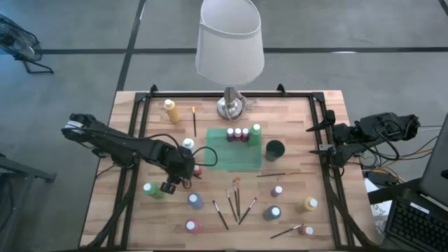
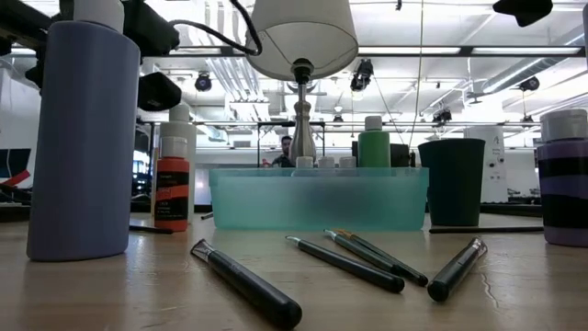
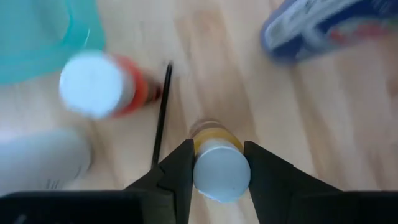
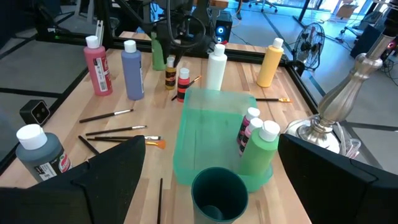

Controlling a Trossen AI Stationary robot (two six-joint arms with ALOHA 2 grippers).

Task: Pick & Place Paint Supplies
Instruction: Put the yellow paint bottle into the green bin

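On the table, the green tray [image 1: 234, 157] holds four bottles; left pincer [image 3: 219, 171] clasps a yellow bottle [image 3: 217, 163].

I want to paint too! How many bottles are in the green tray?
4, all along the green tray's far edge: three small maroon bottles in a row, then a green bottle beside them.

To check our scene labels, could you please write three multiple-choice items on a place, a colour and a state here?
1. The cup stands: A in the tray; B beside the tray; C on the floor.
2. The bottle in the left gripper is: A blue; B yellow; C green.
3. The right gripper is: A open; B shut; C out of view.
B: the cup is on bare wood next to the tray. B: its body shows yellow under the white cap. A: the fingers stand wide apart, with nothing between.
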